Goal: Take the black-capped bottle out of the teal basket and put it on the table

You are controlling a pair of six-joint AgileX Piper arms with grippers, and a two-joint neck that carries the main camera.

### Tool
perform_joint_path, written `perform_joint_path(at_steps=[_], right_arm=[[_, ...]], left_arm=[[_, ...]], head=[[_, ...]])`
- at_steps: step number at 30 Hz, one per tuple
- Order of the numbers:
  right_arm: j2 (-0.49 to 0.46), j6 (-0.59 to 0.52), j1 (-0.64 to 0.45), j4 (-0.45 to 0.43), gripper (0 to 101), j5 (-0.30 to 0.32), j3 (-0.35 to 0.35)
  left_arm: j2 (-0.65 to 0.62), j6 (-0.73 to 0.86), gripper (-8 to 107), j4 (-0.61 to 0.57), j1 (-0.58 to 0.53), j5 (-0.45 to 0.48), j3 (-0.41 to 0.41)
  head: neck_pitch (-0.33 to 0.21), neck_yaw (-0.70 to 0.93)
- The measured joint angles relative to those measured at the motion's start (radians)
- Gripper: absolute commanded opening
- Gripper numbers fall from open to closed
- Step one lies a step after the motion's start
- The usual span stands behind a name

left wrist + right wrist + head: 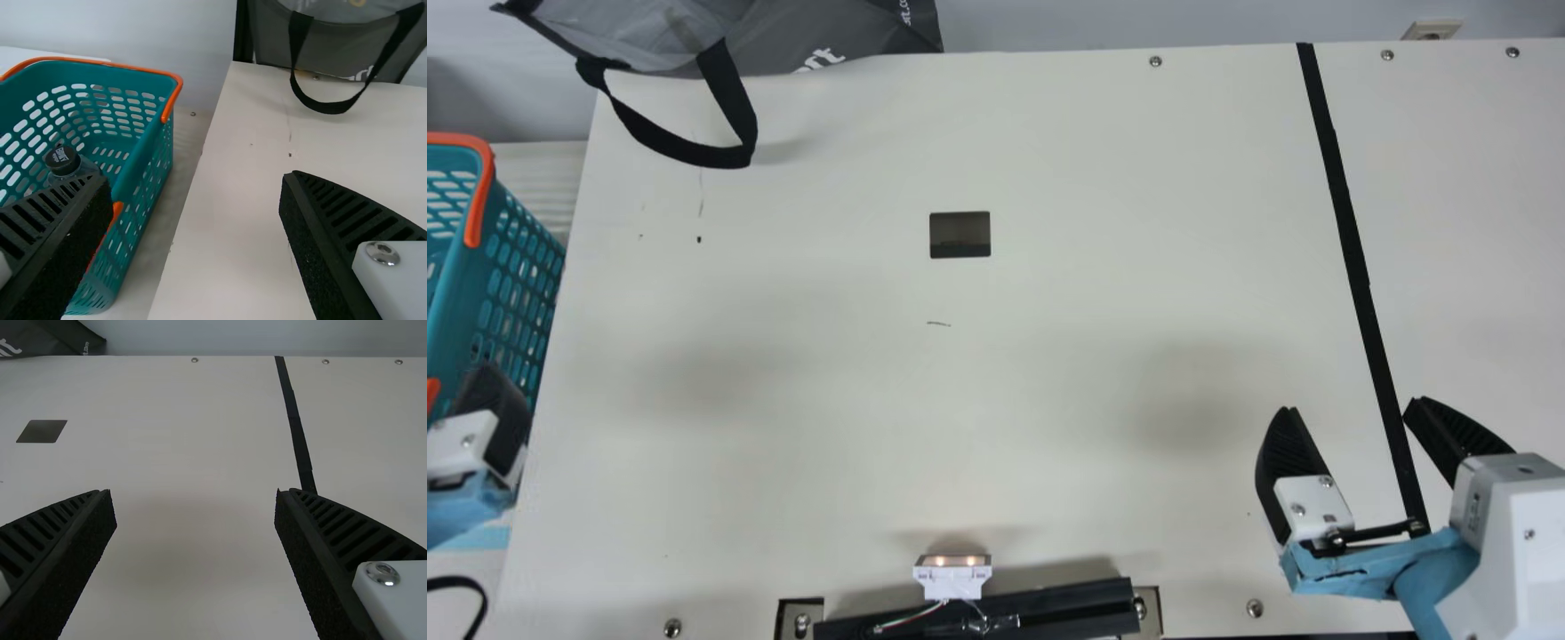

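In left wrist view, see black-capped bottle inside teal basket, beside counter. Round dark cap, pale print on top; see-through shoulder, faintly bluish; lower body hidden. Spread wide at left gripper and right gripper.

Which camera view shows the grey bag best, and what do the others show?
The main view, because it takes in both ends of the bag and its black strap. The left wrist view has the strap but cuts off the right end; the right wrist view catches that end.
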Motion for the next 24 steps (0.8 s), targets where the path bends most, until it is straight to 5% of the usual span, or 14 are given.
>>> perform_joint_path(at_steps=[24], right_arm=[[0.0,0.0,0.0,0.0,91,0.0,0.0]], left_arm=[[0.352,0.153,107,-0.174,0.316,-0.168,-0.105]], head=[[0.0,0.0]])
